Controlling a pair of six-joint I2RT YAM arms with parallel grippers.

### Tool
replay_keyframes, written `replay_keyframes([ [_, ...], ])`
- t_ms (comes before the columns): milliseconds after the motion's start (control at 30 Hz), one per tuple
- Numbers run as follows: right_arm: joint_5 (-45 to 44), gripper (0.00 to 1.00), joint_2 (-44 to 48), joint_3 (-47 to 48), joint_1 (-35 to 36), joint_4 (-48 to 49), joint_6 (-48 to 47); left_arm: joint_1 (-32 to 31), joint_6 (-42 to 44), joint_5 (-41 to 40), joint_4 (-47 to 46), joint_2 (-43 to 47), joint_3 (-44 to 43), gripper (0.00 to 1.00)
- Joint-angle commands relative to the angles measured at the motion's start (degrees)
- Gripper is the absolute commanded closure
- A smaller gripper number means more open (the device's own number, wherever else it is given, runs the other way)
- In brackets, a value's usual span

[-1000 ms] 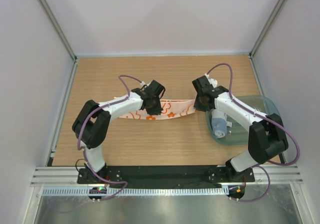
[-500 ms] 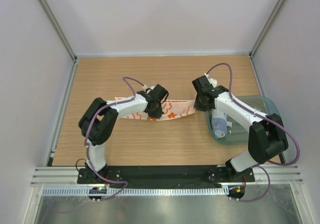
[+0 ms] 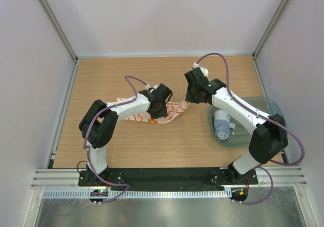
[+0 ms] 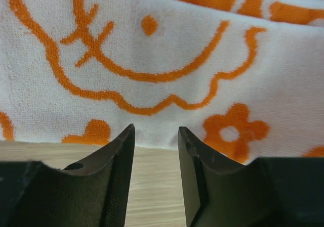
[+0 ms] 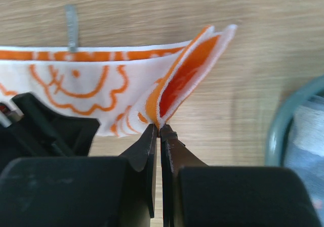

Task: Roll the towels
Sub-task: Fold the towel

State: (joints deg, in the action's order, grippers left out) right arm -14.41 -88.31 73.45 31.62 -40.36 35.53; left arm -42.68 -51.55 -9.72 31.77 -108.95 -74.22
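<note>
1. Change since the earlier view: the right gripper has swung left and away from the arm bases, taking the end of the patterned towel with it. The strip that lay stretched out now sits shorter and slack.
2. Right gripper: clenched on the towel's raised end, where the cloth is doubled into a fold standing up off the table.
3. Left gripper: jaws parted with bare wood showing between them. Its tips sit at the towel's near edge, holding nothing.
4. Patterned towel: white terry with orange scalloped lines, flowers and dots and an orange band along one edge. It lies as a long strip mid-table between the two arms.
5. Handling, as a judgement: the towel is light, limp and not fragile, and it will sag wherever it is unsupported. An edge or corner is best pinched through both layers, with the other end pinned so the roll stays tight.
6. Grey-blue towel: already a roll, lying in the teal tray on the right.
</note>
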Motion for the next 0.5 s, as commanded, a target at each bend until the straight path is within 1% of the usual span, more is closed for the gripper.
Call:
replay_keyframes([
  [0,1.0,0.99,-2.3,5.8,4.0,1.5,-2.9,0.5,1.0,-2.2,5.9,6.2,-7.1,0.56],
  [100,1.1,0.99,-5.4,10.7,7.2,1.1,-3.5,2.8,1.3,-2.2,9.4,8.3,-9.2,0.53],
  [200,0.7,0.99,-9.1,16.4,10.2,0.0,-4.2,5.5,2.3,-2.3,12.8,12.8,-9.6,0.52],
  [233,0.7,0.99,-9.9,19.2,10.8,-0.2,-4.5,7.4,2.7,-2.7,13.5,13.9,-9.5,0.52],
  [300,0.8,0.99,-12.7,22.3,12.9,-0.8,-4.7,9.8,3.8,-3.2,15.7,18.1,-8.0,0.52],
  [333,0.8,0.99,-13.6,25.3,13.5,-0.9,-4.8,10.9,4.2,-3.5,16.3,19.5,-7.2,0.52],
  [367,0.8,0.99,-14.9,27.0,14.2,-1.6,-5.0,13.7,4.8,-3.6,17.4,22.8,-5.3,0.51],
  [433,1.4,0.99,-17.9,31.6,15.6,-2.0,-5.2,16.7,7.1,-3.3,18.1,26.0,-2.7,0.51],
  [467,1.7,0.99,-18.9,33.1,15.8,-2.1,-5.1,19.3,7.9,-3.6,18.6,27.4,-1.7,0.5],
])
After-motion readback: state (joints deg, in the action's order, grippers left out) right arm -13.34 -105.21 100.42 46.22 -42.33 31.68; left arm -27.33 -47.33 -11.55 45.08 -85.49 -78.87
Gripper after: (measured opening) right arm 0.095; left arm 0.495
